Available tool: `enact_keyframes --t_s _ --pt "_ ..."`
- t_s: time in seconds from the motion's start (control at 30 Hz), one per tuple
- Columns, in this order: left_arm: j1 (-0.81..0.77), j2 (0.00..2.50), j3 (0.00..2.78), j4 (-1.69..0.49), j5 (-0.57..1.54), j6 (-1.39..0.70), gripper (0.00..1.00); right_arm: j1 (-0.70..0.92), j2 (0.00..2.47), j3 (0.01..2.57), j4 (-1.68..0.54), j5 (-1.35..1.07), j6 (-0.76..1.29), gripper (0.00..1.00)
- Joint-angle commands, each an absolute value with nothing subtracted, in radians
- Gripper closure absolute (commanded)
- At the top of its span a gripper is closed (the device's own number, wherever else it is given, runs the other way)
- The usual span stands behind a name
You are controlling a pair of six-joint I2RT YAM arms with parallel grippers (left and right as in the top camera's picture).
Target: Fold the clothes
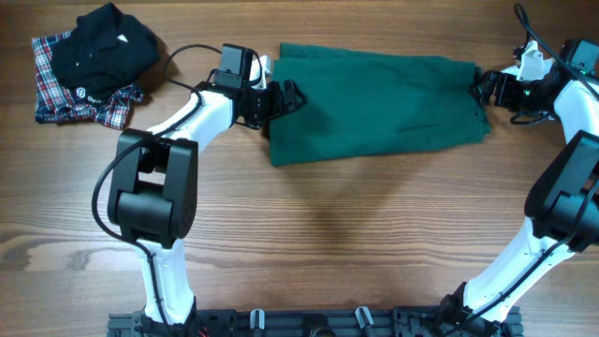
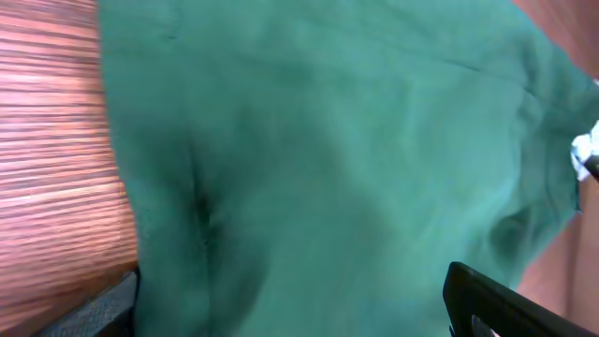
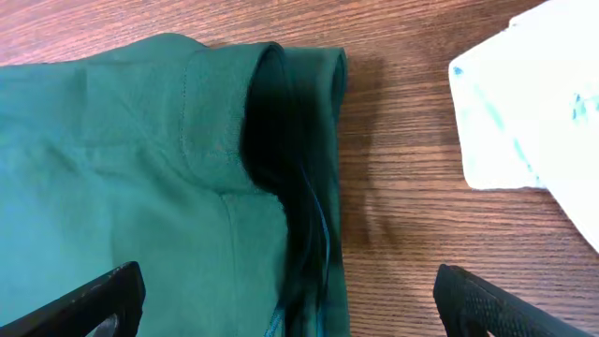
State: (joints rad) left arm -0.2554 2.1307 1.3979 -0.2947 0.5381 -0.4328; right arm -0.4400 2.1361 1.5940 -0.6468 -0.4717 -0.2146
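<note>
The clothes, one large dark green garment (image 1: 374,101), lie spread across the far middle of the table. My left gripper (image 1: 281,97) is at its left edge. In the left wrist view it (image 2: 299,318) stands open, with green fabric (image 2: 328,159) filling the space between the two black fingers (image 2: 501,304). My right gripper (image 1: 483,89) is at the garment's right end, also open. In the right wrist view it (image 3: 295,309) straddles the garment's folded hem (image 3: 271,122), where a thin cord (image 3: 318,243) runs down the edge. Neither gripper holds anything.
A black shirt lying on a red-blue plaid shirt (image 1: 94,61) sits at the far left corner. A small pale blue-white cloth (image 3: 533,103) lies on the wood just beyond the garment's right end. Bare wood table (image 1: 356,243) stretches in front of the garment.
</note>
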Motion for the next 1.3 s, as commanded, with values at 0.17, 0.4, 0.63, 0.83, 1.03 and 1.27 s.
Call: enact_keyframes --t_s 0.17,0.4,0.63,0.83,1.03,1.27 --pt "-0.299 2.206 1.388 -0.284 0.587 -0.451 0.05 -0.435 2.155 1.610 -0.664 -0.499 -0.206 0.00" --pt "-0.294 2.206 1.388 -0.282 0.594 -0.450 0.76 -0.435 2.155 1.610 -0.675 -0.499 -0.206 0.00" --pt "-0.262 2.204 1.388 -0.277 0.594 -0.450 0.96 -0.435 2.155 1.610 -0.689 -0.498 -0.206 0.00" --pt "-0.201 2.199 1.388 -0.296 0.590 -0.450 0.96 -0.435 2.155 1.610 -0.709 -0.498 -0.206 0.00" --pt "-0.147 2.199 1.388 -0.376 0.571 -0.371 0.96 -0.435 2.155 1.610 -0.708 -0.498 -0.206 0.00" --pt "-0.084 2.173 1.388 -0.458 0.434 -0.371 0.96 -0.435 2.155 1.610 -0.709 -0.498 -0.206 0.00"
